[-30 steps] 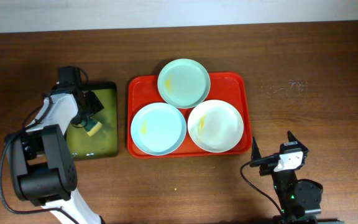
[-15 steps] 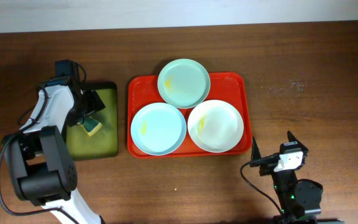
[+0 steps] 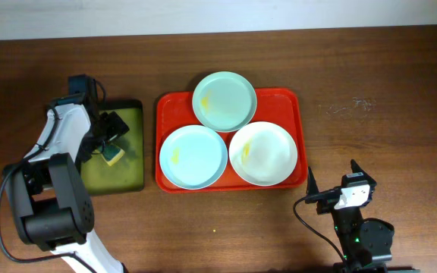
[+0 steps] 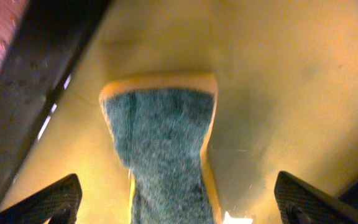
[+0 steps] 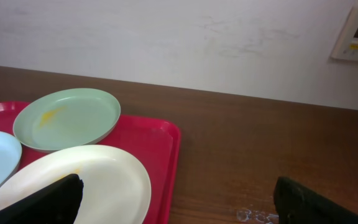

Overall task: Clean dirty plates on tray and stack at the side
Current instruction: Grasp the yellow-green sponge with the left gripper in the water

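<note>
Hovering with jaws spread either side of the sponge in the olive-green tray, the left tool looks set to take its scrubber before touching a dish; the right tool sits aside, jaws apart too. Three smeared plates lie on the red tray, on a dark wooden worktop below a pale wall.

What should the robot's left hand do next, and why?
Probably it should come down a little and close the left gripper on the sponge. Its fingers stand open on either side of the sponge, which lies in the olive-green tray. The plates on the red tray show yellowish smears, so it will likely need the sponge to wipe them.
</note>
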`<state>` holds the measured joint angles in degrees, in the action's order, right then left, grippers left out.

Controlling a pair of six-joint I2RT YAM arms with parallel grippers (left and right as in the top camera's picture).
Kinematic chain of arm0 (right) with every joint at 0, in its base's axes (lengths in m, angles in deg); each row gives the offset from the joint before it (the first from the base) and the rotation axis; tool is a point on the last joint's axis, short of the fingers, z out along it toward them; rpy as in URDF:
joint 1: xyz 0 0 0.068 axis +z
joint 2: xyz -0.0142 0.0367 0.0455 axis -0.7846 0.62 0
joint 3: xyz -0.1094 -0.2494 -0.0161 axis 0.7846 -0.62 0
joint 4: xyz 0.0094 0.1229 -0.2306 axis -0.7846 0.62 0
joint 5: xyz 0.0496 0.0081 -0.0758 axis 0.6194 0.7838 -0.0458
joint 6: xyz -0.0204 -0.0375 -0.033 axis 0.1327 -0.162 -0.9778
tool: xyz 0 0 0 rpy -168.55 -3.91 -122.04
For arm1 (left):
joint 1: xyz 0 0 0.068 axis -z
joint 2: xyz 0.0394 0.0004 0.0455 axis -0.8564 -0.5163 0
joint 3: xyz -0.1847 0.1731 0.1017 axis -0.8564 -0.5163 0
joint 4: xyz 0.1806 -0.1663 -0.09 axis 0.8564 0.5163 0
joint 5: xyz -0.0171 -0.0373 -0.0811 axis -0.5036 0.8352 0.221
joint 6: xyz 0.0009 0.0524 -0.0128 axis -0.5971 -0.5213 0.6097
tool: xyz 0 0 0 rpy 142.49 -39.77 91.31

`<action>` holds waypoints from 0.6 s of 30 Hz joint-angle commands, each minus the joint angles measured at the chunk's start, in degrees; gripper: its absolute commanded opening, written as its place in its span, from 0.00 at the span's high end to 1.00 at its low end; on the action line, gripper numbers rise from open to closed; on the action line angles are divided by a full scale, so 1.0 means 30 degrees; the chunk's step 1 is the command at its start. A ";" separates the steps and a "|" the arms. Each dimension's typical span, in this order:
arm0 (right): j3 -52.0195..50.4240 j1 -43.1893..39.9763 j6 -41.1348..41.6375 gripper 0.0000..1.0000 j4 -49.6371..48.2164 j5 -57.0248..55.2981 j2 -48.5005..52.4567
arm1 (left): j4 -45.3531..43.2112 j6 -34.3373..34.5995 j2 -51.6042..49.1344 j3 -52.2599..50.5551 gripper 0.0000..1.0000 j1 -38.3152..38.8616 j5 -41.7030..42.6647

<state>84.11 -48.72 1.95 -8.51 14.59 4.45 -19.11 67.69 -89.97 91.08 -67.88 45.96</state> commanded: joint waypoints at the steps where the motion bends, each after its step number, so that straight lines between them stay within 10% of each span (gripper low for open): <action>1: -0.0153 -0.0138 0.0197 0.01 0.0015 -0.0160 -0.0073 | -0.0459 0.0401 0.0007 -0.0583 0.20 -0.0051 0.0248; 3: -0.0153 -0.0138 0.0197 0.01 0.0015 -0.0160 -0.0073 | -0.1078 0.0393 -0.0015 -0.1209 0.45 -0.0087 0.0262; 7: -0.0153 -0.0138 0.0197 0.01 0.0015 -0.0160 -0.0073 | -0.1450 0.0401 -0.0036 -0.1596 0.59 -0.0087 -0.0095; 12: -0.0153 -0.0138 0.0197 0.01 0.0015 -0.0160 -0.0073 | -0.1494 0.0401 -0.0109 -0.1741 0.24 -0.0087 -0.0962; 18: -0.0153 -0.0138 0.0197 0.01 0.0007 -0.0168 -0.0073 | -0.1923 0.0401 -0.0321 -0.2208 0.26 -0.0029 -0.1166</action>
<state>84.11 -48.72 1.95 -8.51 14.59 4.45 -23.66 68.76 -89.99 86.23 -67.95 43.73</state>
